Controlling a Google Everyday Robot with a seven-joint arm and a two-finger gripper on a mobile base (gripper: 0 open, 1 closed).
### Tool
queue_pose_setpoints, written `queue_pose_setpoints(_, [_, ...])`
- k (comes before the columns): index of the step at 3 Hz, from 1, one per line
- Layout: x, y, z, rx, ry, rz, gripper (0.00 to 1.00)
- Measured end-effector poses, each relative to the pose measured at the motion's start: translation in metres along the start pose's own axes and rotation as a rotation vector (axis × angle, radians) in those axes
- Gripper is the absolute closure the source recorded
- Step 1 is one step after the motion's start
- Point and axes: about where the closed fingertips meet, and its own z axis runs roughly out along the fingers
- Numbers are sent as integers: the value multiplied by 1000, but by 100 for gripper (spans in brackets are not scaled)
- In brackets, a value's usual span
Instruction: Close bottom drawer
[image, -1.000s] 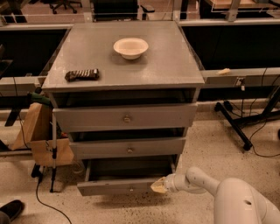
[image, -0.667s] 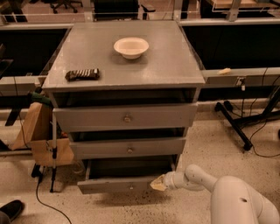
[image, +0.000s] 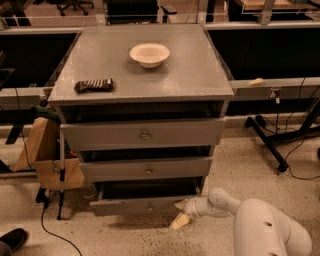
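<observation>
The bottom drawer (image: 142, 205) is the slim grey front at the foot of the grey cabinet (image: 100, 60). It has a small round knob and stands pulled out a little, with a dark gap showing above it. My gripper (image: 179, 213) is low at the drawer front's right end, just above the floor, on the white arm (image: 260, 227) that reaches in from the lower right. Its tan fingers (image: 178, 221) are spread open and hold nothing. The upper fingertip is at the drawer's right corner.
A white bowl (image: 149, 54) and a dark snack bar (image: 93, 85) lie on the cabinet top. The two drawers above (image: 145, 134) also stand slightly out. A brown paper bag (image: 42, 152) and a thin pole are at the cabinet's left. A black stand leg (image: 267, 140) is to the right.
The gripper's fingers have spread, one tip dropping toward the floor. The bottom drawer front seems slightly further in than before.
</observation>
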Motion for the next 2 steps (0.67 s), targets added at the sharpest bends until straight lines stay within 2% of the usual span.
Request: queue_pose_setpoints(2, [0,-2,-2,10,5,-6,0])
